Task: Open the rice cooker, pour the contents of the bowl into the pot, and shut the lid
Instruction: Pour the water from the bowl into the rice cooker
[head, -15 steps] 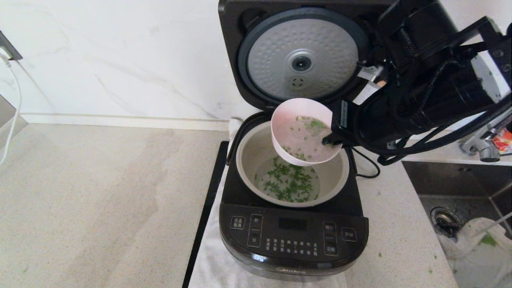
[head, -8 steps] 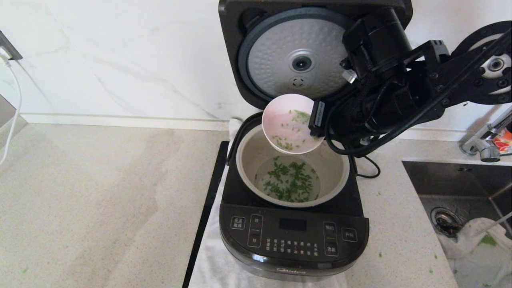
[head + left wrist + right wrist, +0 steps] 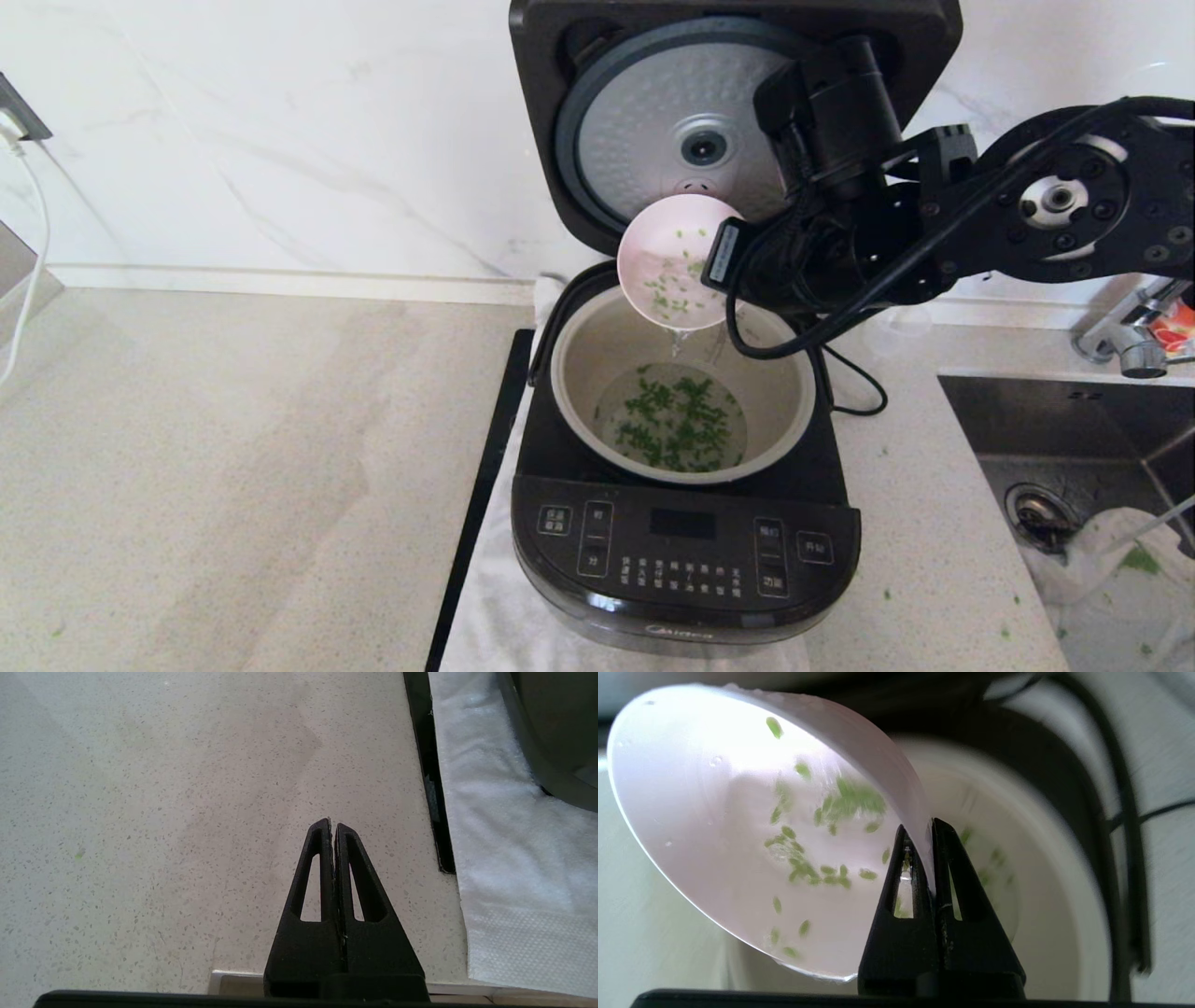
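Note:
The black rice cooker (image 3: 686, 551) stands open, its lid (image 3: 695, 131) upright with the dimpled silver plate facing me. Chopped green bits (image 3: 677, 420) lie in water in the pale pot (image 3: 574, 359). My right gripper (image 3: 927, 828) is shut on the rim of the bowl (image 3: 667, 261) (image 3: 714, 826), which hangs steeply tilted over the pot's back edge. A thin trickle of water falls from its lower lip. Several green bits (image 3: 817, 812) still cling to its wet pink inside. My left gripper (image 3: 332, 823) is shut and empty over the counter left of the cooker.
A white towel (image 3: 509, 621) lies under the cooker, with a black strip (image 3: 485, 485) along its left side. A sink (image 3: 1074, 467) with a tap (image 3: 1134, 350) is on the right. A power cord (image 3: 859, 392) runs behind the cooker. Stray green specks dot the counter.
The right arm has rotated and swung left, tipping the bowl further. Bits remain in it, and water now drips into the pot.

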{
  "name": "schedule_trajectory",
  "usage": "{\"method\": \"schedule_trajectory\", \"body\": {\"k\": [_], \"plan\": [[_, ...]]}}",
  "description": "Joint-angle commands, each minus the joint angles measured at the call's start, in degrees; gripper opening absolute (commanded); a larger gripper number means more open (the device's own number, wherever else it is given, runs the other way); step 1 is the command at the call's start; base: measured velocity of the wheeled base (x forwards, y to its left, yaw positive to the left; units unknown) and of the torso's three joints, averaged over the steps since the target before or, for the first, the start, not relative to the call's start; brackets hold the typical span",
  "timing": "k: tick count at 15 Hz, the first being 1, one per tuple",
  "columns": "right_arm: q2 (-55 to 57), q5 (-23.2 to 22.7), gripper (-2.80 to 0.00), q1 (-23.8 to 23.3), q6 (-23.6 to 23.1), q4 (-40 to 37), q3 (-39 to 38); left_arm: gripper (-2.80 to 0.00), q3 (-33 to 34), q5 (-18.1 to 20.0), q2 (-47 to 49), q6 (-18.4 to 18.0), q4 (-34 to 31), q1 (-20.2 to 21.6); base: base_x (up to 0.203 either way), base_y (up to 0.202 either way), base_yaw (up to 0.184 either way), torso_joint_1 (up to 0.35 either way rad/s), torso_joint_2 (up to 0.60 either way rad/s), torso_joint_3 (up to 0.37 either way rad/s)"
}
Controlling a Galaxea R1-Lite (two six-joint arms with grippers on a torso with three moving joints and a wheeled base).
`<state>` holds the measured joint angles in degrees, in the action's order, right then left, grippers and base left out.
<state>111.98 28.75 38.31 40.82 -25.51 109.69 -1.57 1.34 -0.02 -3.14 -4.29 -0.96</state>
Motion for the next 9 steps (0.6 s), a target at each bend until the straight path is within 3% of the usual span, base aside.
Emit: {"method": "schedule_trajectory", "body": {"k": [1,5,9], "plan": [[0.5,1.8,-2.8,0.6,-0.9,3.2,-2.2,-2.8,0.0,0.0,0.0,0.0,0.0,0.0,0.0,0.0,0.0,0.0,0.0,0.0],[0.0,6.9,-2.8,2.1,-6.7,19.3,-10.1,-2.8,0.0,0.0,-0.1,0.0,0.0,0.0,0.0,0.0,0.0,0.0,0.0,0.0],[0.0,11.3,-2.8,2.5,-19.3,47.0,-22.2,-2.8,0.0,0.0,-0.1,0.0,0.0,0.0,0.0,0.0,0.0,0.0,0.0,0.0]]}}
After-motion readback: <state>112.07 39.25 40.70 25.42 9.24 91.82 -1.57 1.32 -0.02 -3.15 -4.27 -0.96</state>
